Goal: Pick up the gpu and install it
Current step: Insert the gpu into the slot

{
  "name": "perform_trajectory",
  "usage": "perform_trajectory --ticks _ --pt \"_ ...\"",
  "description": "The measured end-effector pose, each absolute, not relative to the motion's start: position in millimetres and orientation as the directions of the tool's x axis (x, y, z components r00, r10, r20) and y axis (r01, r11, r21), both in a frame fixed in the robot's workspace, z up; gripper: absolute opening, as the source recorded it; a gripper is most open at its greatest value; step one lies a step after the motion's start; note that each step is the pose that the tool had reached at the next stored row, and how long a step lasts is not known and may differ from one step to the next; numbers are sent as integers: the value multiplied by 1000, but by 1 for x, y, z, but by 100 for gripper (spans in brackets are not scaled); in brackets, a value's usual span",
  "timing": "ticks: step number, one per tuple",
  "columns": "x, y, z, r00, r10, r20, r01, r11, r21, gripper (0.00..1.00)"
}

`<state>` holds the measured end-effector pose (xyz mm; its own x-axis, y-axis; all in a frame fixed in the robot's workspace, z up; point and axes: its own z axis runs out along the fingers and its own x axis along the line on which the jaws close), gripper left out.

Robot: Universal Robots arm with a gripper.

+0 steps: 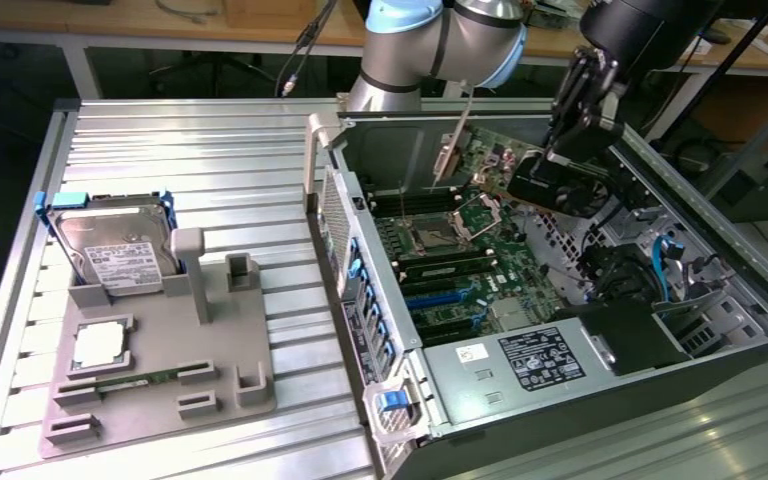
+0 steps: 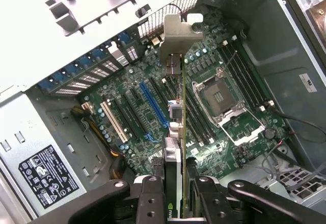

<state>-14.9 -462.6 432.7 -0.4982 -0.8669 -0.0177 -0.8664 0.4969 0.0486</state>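
Note:
My gripper hangs above the open computer case, shut on the gpu. The card is held on edge above the motherboard, its long silver bracket pointing towards the case's rear wall. In the wrist view the gpu runs edge-on away from my gripper, with its bracket at the far end near the rear slot openings. Below the card lie the blue expansion slot and the white slot; the card floats above the board.
The CPU socket and memory slots sit beside the card. Drive bays and cables fill the case's end at the exterior view's right. On the table stands a grey fixture holding a hard drive, a processor and a memory stick.

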Motion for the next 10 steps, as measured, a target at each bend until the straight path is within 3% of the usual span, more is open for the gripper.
perform_trajectory --ticks 10 --pt "-15 -463 433 -429 -903 -18 -903 428 49 27"
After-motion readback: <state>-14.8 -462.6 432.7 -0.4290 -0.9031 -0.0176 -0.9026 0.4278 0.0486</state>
